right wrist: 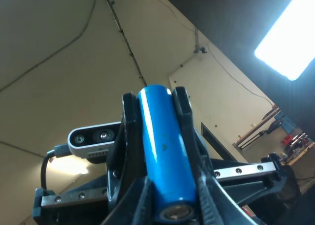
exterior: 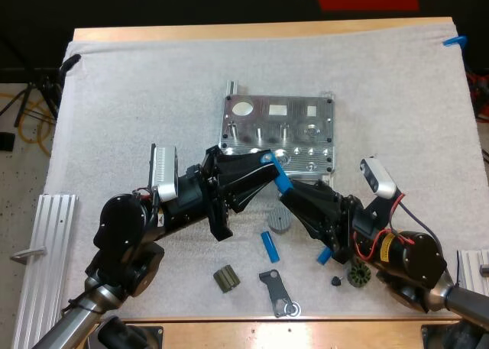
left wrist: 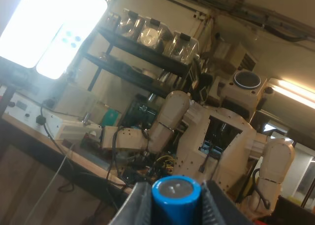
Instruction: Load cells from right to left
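A blue cylinder [exterior: 276, 173] hangs tilted in the air just in front of the metal fixture [exterior: 279, 131]. My left gripper [exterior: 264, 159] is shut on its upper end, and my right gripper [exterior: 284, 187] is shut on its lower end. The left wrist view looks along the cylinder [left wrist: 175, 198], whose round end sits pressed between my left fingers [left wrist: 140, 208]. In the right wrist view the cylinder [right wrist: 162, 146] runs lengthwise between my right fingers [right wrist: 206, 198], with the left gripper [right wrist: 129, 109] clamped around its far end. A second blue cylinder [exterior: 270, 246] lies on the mat.
On the mat near the front lie a grey round part [exterior: 280, 221], a ribbed dark part [exterior: 225, 279], a dark bracket [exterior: 276, 292] and a gear-like piece [exterior: 357, 274]. Aluminium rails sit at the left edge [exterior: 46, 250] and at the right edge [exterior: 474, 269].
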